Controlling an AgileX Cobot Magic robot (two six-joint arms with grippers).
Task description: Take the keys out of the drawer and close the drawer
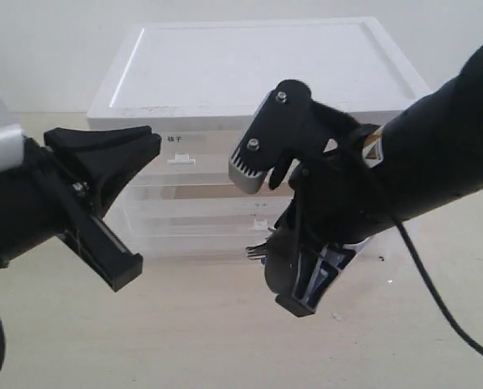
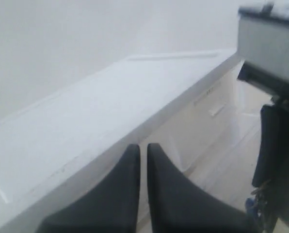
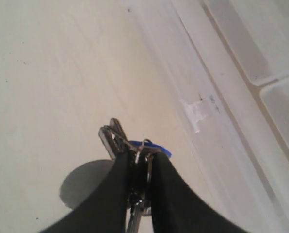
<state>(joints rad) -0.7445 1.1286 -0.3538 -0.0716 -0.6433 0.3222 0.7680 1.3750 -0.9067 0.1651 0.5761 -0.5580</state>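
Observation:
My right gripper (image 3: 137, 158) is shut on the keys (image 3: 116, 138). The silver blades and the blue fob (image 3: 154, 147) stick out past its fingertips, above the pale table. In the exterior view the right gripper (image 1: 270, 255) hangs low in front of the cabinet, and the keys (image 1: 256, 251) poke out to its left. A translucent drawer front with a white tab (image 1: 260, 224) is just behind it and seems to stand out from the cabinet (image 2: 244, 104). My left gripper (image 1: 154, 139) is shut and holds nothing. It sits by the cabinet's top left corner (image 2: 143, 145).
The white cabinet (image 1: 250, 73) has a flat lidded top and half-width labelled drawers (image 1: 181, 160) under it. The pale wooden table (image 1: 193, 324) stretches in front. The right arm's cable (image 1: 436, 300) hangs at the right.

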